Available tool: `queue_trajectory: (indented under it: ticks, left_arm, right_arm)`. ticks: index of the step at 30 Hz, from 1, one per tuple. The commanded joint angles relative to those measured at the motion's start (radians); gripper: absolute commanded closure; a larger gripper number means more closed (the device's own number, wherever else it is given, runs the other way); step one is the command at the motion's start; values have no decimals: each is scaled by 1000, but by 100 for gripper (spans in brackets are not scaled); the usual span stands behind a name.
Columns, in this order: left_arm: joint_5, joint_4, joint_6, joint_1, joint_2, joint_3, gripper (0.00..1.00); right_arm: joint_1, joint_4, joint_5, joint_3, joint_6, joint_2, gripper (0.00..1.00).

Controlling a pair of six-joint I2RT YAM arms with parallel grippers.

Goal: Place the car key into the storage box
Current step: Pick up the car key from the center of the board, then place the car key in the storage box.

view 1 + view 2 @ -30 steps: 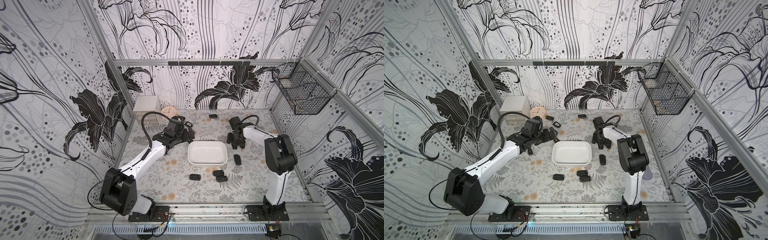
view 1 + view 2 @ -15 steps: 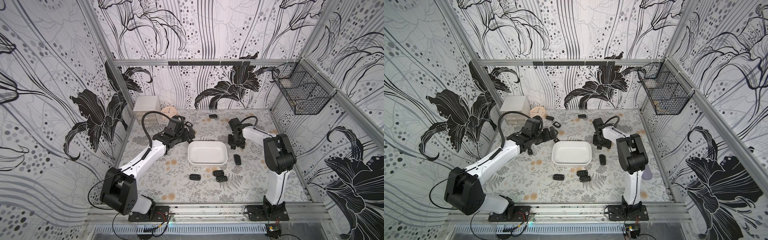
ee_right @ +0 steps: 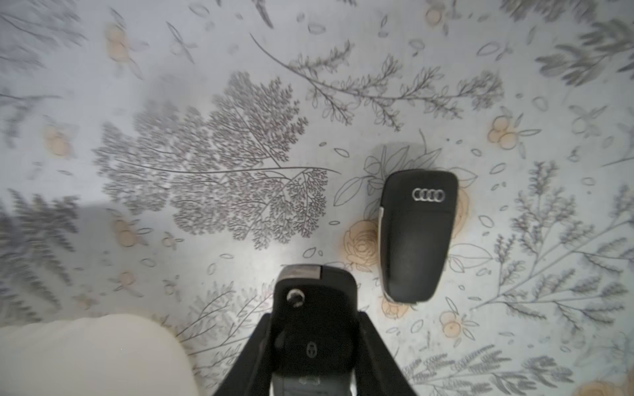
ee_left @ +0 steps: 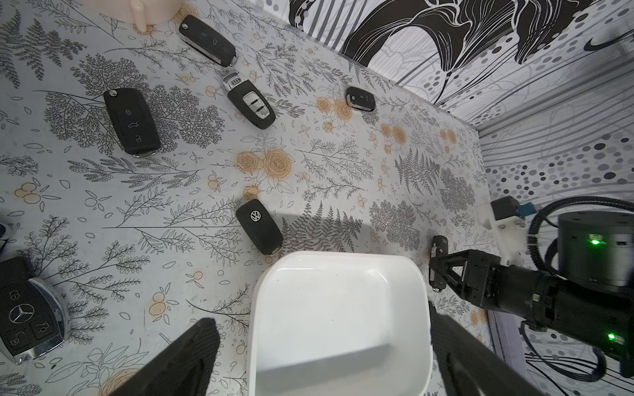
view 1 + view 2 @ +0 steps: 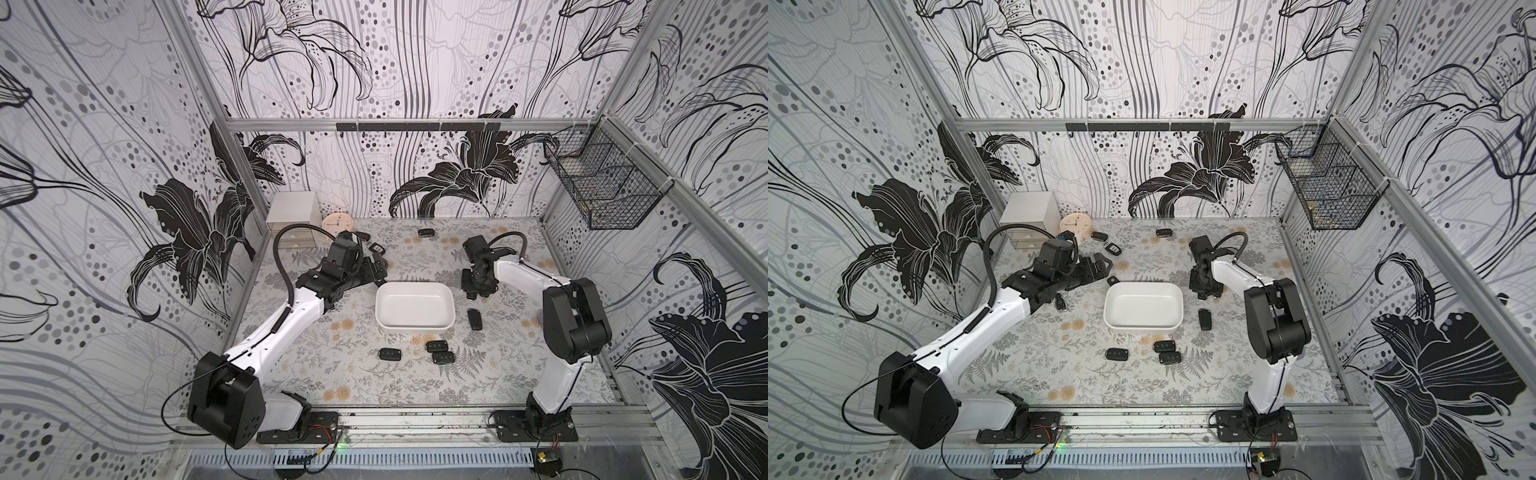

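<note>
A: What is the storage box (image 5: 413,308) made of?
B: Smooth glossy white, plastic by the look; shallow, rectangular, round-cornered; it sits on the desk (image 5: 332,365), a matte sheet printed with ferns and pale orange flowers.
A: And the car key (image 3: 315,295)?
B: A black oblong fob with rounded edges; silver cap and round button at one end, padlock button on its face; the right tool (image 3: 314,317) is clamped on its two long sides, just beside the box's far right corner; lifted or resting, I cannot tell.
A: Its axis?
B: Along the fingers, capped end away from the wrist; a second fob (image 3: 417,236) with a four-ring badge lies nearly parallel; the left tool (image 4: 324,320) gapes wide near the box's far left corner.
</note>
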Motion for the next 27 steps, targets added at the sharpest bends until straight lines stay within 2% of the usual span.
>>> queue_trajectory:
  ticks: [1, 6, 11, 16, 27]
  left_arm:
    - [19, 28, -2, -4, -37, -35, 1]
    - [26, 38, -8, -4, -79, -70, 0]
    - [19, 35, -7, -5, -129, -105, 1]
    - [1, 10, -10, -4, -181, -130, 1]
    - [-31, -38, -12, -4, -253, -160, 0]
  right_arm:
    - [67, -58, 27, 7, 48, -84, 66]
    - [181, -84, 59, 29, 102, -118, 66]
    - [261, -72, 74, 42, 150, -64, 66]
    - [294, -58, 77, 72, 159, 19, 66]
    - [293, -49, 109, 134, 144, 166, 66]
